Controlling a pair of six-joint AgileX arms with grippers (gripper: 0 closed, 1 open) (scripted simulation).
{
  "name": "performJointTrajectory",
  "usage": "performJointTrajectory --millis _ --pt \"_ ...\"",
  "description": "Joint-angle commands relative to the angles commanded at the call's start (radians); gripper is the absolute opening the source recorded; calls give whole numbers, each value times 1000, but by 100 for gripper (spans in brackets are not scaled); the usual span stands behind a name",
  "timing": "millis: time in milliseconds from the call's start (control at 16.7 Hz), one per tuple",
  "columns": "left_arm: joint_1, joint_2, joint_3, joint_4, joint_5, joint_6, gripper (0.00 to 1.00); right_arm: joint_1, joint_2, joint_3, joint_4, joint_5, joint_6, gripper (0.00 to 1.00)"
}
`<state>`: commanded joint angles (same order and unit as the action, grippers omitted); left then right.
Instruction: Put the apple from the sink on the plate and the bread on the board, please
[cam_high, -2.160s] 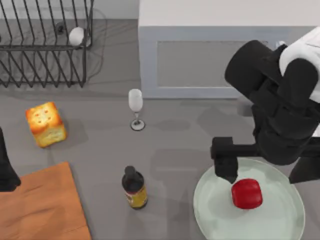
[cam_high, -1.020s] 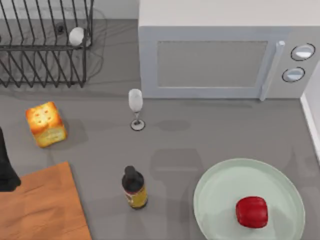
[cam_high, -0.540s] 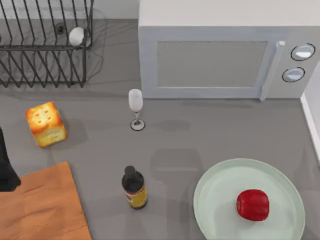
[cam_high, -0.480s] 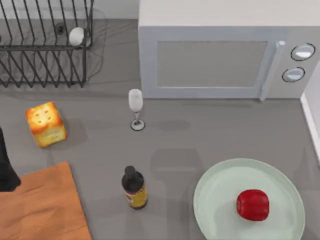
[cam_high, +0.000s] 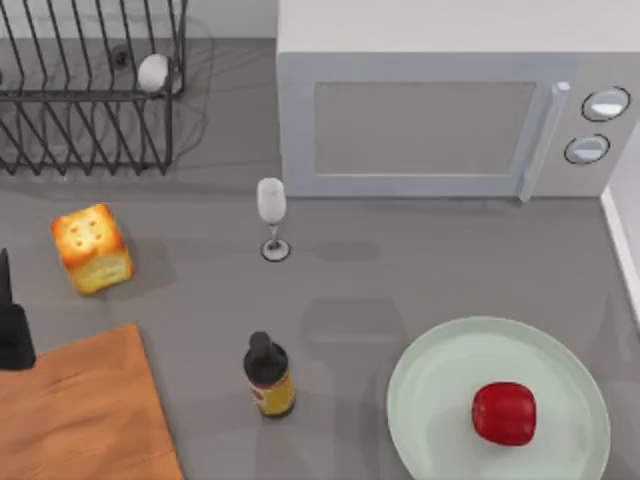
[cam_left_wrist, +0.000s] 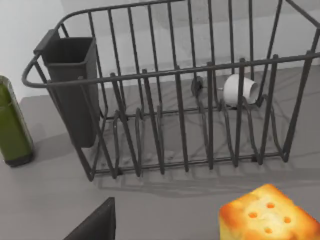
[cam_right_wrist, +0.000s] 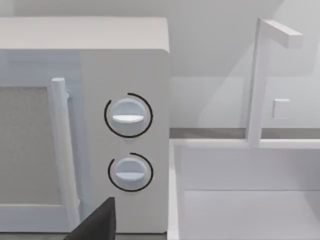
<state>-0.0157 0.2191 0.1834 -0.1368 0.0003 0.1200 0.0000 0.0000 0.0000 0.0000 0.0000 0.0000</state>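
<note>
**Status: apple delivered to plate, bread not yet on board**

1. Locate the apple (cam_high: 504, 412). It rests on the plate (cam_high: 430, 395), right of the plate's centre, at the table's lower right. Compared with 2.2 s ago, the right arm, which then stood over the plate with its gripper just beside the apple, has cleared the top view. The apple has shifted slightly rightward on the plate since then and has barely moved over the last half second.

2. Locate the bread (cam_high: 91, 248). It sits on the grey table at the left, below the dish rack (cam_high: 90, 95) and above the board (cam_high: 85, 410), apart from the board's edge. Its position is unchanged across all frames. The left wrist view shows the bread (cam_left_wrist: 270, 214) close ahead, with the rack (cam_left_wrist: 165, 100) behind it.

3. Check the left gripper (cam_high: 12, 325). It shows as a dark shape at the table's left edge, over the upper left corner of the board. It has moved slightly since 0.5 s ago. You cannot tell whether its fingers are spread or pressed together.

4. Check the right arm. Its wrist view faces the microwave (cam_right_wrist: 85, 125) dials and the white sink (cam_right_wrist: 240, 190). You cannot tell its finger state.

5. Note the unchanged bystanders: the wine glass (cam_high: 271, 215) and the dark bottle (cam_high: 268, 375) stand upright between board and plate.
</note>
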Motion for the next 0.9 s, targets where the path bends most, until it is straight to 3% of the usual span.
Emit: performJointTrajectory --millis 900 --pt "-88 1405 1085 -762 1 675 100 0 0 0 0 0 0 100"
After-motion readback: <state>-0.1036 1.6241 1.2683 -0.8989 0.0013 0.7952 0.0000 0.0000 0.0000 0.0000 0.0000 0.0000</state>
